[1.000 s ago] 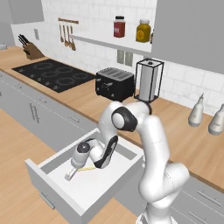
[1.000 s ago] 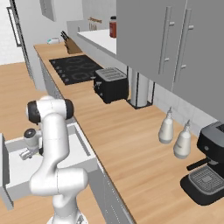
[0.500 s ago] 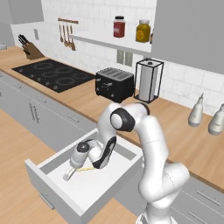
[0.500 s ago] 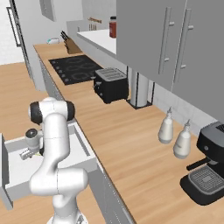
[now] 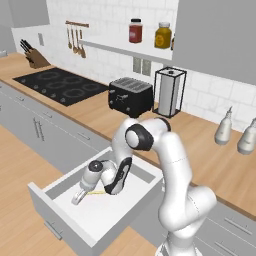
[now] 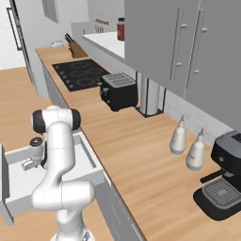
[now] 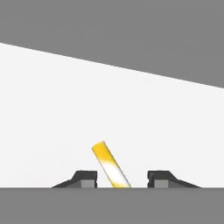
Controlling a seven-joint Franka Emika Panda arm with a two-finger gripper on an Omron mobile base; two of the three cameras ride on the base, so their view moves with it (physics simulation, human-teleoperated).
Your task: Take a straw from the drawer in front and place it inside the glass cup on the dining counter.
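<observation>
from the left base view, i reach down into the wide light grey drawer [image 5: 60, 197] with my gripper [image 5: 79, 197] low over its white floor, where the thin pale yellow straw [image 5: 98, 192] lies. in the hand view, the straw [image 7: 109, 165] sits between my fingertips [image 7: 87, 179], jaws narrowed but apart from it, ready to pinch.

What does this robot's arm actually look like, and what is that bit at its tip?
The arm is a chain of smooth, rounded glossy white segments with dark, nearly black joints; one round dark cap sits at its elbow. No loose cables or markings show. At its tip, the end effector is a pale grey-white piece ending in two small dark fingertips, seen close up in the hand view.
</observation>
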